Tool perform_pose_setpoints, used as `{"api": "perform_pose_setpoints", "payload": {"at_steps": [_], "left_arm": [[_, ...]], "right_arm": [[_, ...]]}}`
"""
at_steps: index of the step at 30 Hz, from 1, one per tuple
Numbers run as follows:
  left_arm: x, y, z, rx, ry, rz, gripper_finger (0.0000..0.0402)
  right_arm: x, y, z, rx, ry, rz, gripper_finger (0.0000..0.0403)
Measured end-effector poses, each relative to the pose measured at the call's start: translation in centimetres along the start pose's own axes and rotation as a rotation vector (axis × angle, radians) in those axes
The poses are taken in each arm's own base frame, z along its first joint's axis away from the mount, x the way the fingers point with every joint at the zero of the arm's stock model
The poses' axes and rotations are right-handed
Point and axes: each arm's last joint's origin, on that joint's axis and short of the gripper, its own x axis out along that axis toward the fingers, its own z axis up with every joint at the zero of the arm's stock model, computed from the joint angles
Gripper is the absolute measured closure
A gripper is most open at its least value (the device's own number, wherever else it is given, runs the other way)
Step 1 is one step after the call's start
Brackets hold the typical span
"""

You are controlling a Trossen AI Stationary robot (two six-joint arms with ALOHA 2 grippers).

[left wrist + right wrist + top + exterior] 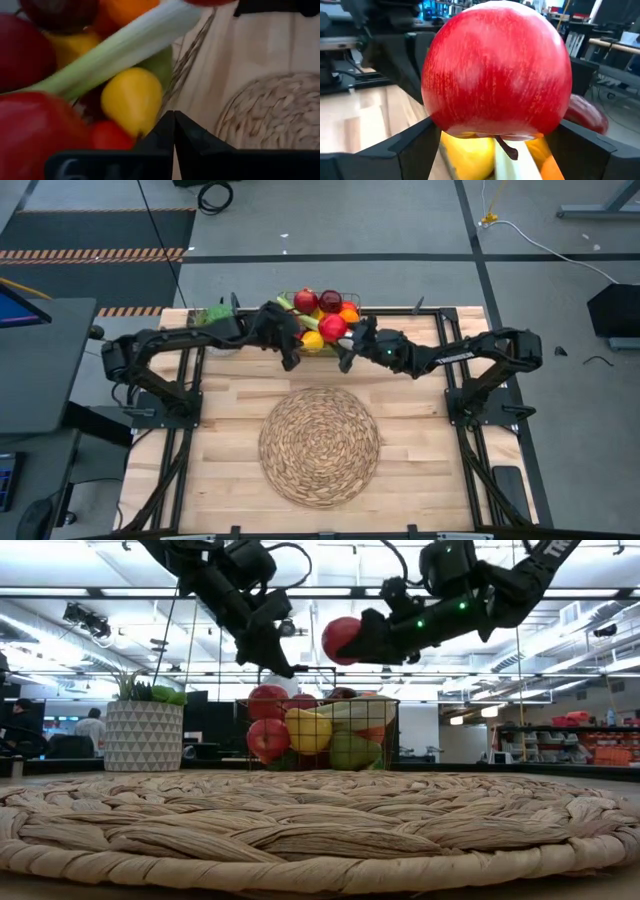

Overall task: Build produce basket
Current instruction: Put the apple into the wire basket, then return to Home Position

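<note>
High view: basket [322, 320] at table's far edge, mostly hidden by produce and both grippers.
Low view: right gripper [352, 640] above basket, clamping red apple [340, 639].
Left wrist view: left gripper [173, 131] fingers pressed together, empty, beside basket; leek [120, 50] cut off.
Right wrist view: apple fills frame, hiding basket.

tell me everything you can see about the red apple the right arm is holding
The red apple is round and glossy, its skin finely streaked red, with a dark stem pointing down. It is clamped between the two dark fingers of the right hand, lifted clear above the wire basket of produce, a leek directly beneath it. Nothing else touches it.
</note>
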Motion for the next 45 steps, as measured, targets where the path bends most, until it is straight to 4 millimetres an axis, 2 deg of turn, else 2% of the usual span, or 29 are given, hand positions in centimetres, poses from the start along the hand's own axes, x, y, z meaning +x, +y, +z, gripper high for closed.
{"api": "perform_pose_setpoints", "payload": {"at_steps": [7, 10, 20, 27, 31, 38, 40, 42, 45], "left_arm": [[-0.1, 0.0, 0.1, 0.022, -0.009, 0.003, 0.0389], [-0.1, 0.0, 0.1, 0.062, -0.009, 0.002, 0.0394], [-0.9, 0.1, 0.2, 0.075, -0.015, 0.014, 0.0393], [-0.9, -0.7, -0.3, 0.083, 0.033, -0.007, 0.0389], [-0.9, -1.0, -0.5, 0.091, 0.060, -0.017, 0.0388], [-0.6, -1.0, -2.8, 0.105, 0.201, -0.032, 0.0394], [-1.1, -1.1, -3.3, 0.102, 0.173, -0.074, 0.0393], [-1.6, -1.5, -3.2, 0.111, 0.070, -0.113, 0.0393], [-3.2, -1.9, -3.7, 0.101, -0.034, -0.130, 0.0396]], "right_arm": [[0.9, -0.4, -1.0, 0.022, 0.014, 0.055, 0.0057], [1.5, -0.5, -1.9, -0.008, 0.048, 0.046, 0.0054], [3.8, -0.2, -2.8, -0.074, 0.080, 0.037, 0.0043], [3.6, -0.1, -2.6, -0.067, 0.072, 0.031, 0.0009], [3.5, 0.5, -2.6, -0.071, 0.074, 0.048, 0.0006], [2.8, 2.5, -2.5, -0.122, 0.072, 0.104, 0.0004], [2.5, 3.1, -2.5, -0.150, 0.078, 0.103, 0.0007], [2.0, 3.6, -2.3, -0.185, 0.100, 0.091, 0.0010], [0.7, 3.9, -1.4, -0.219, 0.142, 0.073, 0.0018]]}}
